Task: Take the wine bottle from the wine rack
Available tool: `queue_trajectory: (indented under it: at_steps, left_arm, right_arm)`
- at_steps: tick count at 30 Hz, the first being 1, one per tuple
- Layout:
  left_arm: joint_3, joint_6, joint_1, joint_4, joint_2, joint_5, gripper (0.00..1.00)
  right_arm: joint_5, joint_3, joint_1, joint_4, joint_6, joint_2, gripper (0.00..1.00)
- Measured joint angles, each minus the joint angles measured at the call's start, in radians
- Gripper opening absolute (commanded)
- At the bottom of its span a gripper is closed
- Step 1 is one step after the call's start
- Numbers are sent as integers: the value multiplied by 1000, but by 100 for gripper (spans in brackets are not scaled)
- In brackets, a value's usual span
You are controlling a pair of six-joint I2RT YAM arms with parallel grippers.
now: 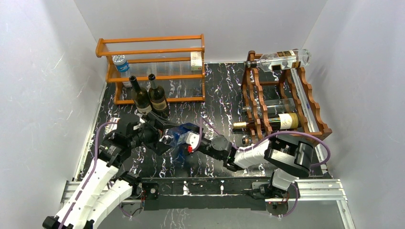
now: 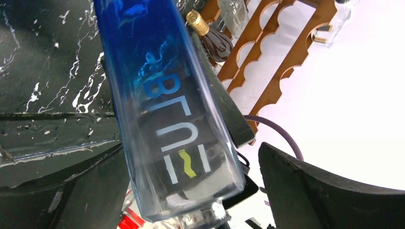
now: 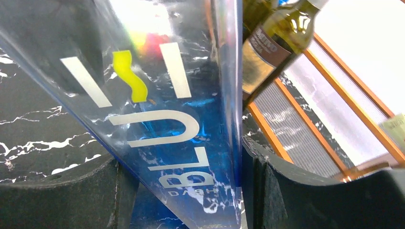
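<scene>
right pincer (image 3: 186,195) around square blue bottle (image 3: 162,124)

Robot lab test cell, white panel walls (image 1: 43,95), black marbled table (image 1: 224,90), aluminium mounting rails (image 1: 315,189)

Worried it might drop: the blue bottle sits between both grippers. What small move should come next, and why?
Probably draw the left gripper back while the right gripper holds the blue bottle. The left gripper stands open, with a clear gap beside the bottle, so it gives no hold; the right gripper's fingers have closed on the bottle.
</scene>
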State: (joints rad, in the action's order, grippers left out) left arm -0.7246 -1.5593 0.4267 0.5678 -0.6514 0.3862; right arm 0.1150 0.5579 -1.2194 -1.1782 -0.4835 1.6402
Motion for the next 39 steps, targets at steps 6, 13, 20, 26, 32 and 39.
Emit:
queue_trajectory:
  at_steps: [6, 13, 20, 26, 32, 39]
  left_arm:
    - [-257, 255, 3, 120, -158, -79, 98]
    - [-680, 630, 1, 181, -260, -353, 98]
    - [-751, 961, 1, 8, -198, -562, 98]
    - [-608, 1197, 1, -238, -184, -724, 98]
    - [-436, 1389, 1, -475, -238, -893, 98]
    - [-171, 1532, 1, -710, -117, -1040, 98]
  right_arm:
    - [113, -49, 6, -11, 107, -71, 10]
    - [220, -71, 3, 81, 177, -156, 1]
    - [430, -67, 1, 180, 335, -221, 0]
    - [603, 53, 17, 281, 468, -158, 0]
    - [672, 193, 102, 317, 599, -38, 0]
    - [727, 409, 151, 248, 552, 186, 0]
